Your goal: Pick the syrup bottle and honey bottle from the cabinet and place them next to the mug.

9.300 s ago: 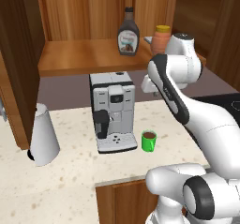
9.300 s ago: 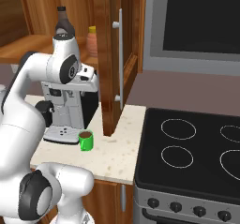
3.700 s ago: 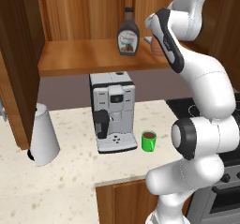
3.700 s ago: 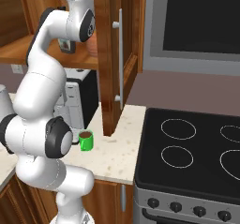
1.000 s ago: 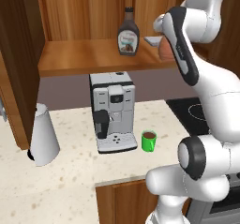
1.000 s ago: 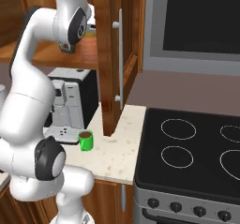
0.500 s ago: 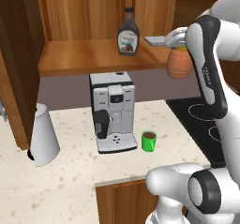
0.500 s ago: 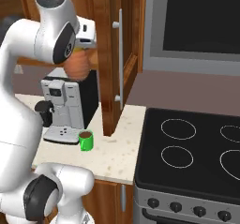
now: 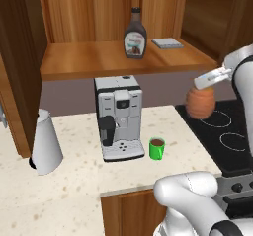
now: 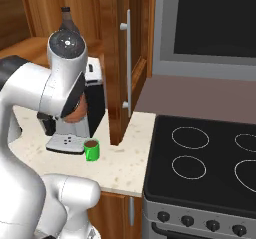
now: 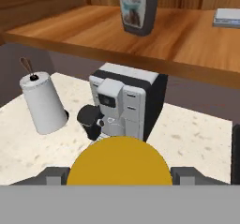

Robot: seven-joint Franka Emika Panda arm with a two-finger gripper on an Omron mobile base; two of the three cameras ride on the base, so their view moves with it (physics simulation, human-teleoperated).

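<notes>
The cabinet (image 9: 118,57) fills the twelve o'clock of the left base view, its shelf bearing the syrup bottle (image 9: 135,34), not yet fetched. Below stands the coffee machine (image 9: 118,116), with the paper towel roll at its nine o'clock. The honey bottle (image 9: 199,102) hangs in the air over the counter's edge by the stove (image 9: 222,131), clamped by the gripper (image 11: 119,174), likely on its way down to the mug (image 9: 157,148) at seven o'clock. The hand view shows the yellow lid between the fingers; the right base view hides most of the jar behind the arm.
</notes>
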